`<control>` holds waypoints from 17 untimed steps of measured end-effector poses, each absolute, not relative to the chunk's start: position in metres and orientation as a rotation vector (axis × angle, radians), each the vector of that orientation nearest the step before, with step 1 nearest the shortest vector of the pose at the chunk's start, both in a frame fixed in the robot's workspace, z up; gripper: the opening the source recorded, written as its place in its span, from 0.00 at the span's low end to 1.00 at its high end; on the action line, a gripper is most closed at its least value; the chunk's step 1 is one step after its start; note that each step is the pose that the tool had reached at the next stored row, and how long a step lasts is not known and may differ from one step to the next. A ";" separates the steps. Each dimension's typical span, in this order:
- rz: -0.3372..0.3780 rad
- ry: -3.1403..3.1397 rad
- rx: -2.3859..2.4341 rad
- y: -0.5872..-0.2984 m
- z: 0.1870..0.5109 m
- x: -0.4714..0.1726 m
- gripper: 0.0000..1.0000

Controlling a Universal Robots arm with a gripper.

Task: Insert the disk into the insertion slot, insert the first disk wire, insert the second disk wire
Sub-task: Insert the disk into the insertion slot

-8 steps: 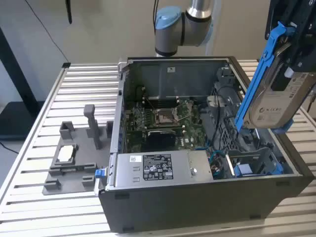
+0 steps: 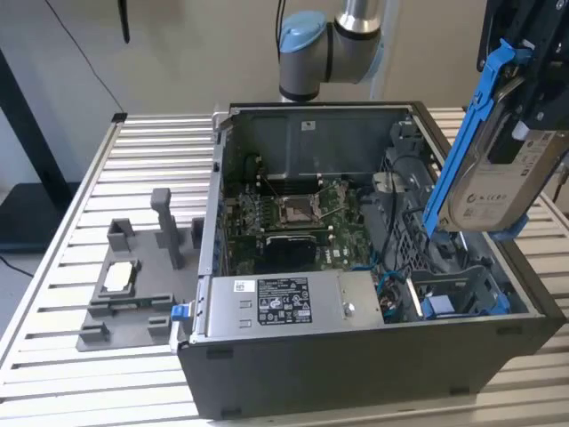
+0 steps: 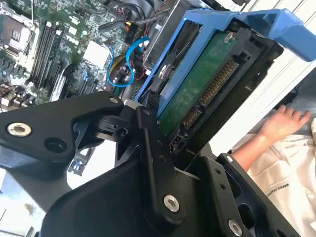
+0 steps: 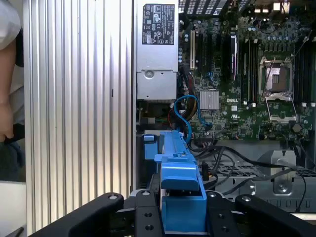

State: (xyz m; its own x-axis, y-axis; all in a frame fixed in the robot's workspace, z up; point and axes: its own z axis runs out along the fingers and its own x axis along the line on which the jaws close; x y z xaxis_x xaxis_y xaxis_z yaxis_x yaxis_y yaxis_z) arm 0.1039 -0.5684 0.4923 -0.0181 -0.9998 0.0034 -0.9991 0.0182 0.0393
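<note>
1. Clamping the disk (image 2: 500,182) in the gripper (image 2: 520,116), jaws closed on its two broad faces. Showing the same hold in the first wrist view, with black fingers (image 4: 141,216) pressing either flank of the blue carrier bracket (image 4: 180,197).
2. Holding the disk in the air over the exterior view's right side of the open computer case (image 2: 356,365). Standing it nearly on edge and leaning, white label facing outward, lower end above the insertion slot (image 2: 462,298) and apart from it.
3. Not yet seating anything in that grey cage with its blue clips, which sits just beside the power supply (image 2: 284,302).
4. Exposing, in the second wrist view, the green circuit board (image 3: 197,94) and the connector row (image 3: 217,81) on the disk's underside.
5. Judging the disk to be rigid and fairly dense for its size, with the plastic bracket likely flexing a little under pressure. Treating the bare board and connector pins as the fragile parts, and a knock against the cage edge as the likely harm.
6. Judging the best hold to be across the disk's two broad faces, backed by the metal body and clear of the connector, much as the fingers are gripping now.
7. Looping near the cage in the first wrist view: a blue data cable (image 4: 185,111), its free end being hidden.
</note>
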 end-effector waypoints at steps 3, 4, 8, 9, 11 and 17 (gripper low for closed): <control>-0.040 -2.220 2.180 -0.568 0.492 0.104 0.33; -0.040 -2.220 2.180 -0.568 0.491 0.104 0.33; -0.040 -2.220 2.180 -0.568 0.487 0.104 0.33; -0.040 -2.220 2.180 -0.568 0.486 0.104 0.33; -0.040 -2.220 2.180 -0.568 0.484 0.104 0.33; -0.040 -2.220 2.180 -0.569 0.477 0.104 0.33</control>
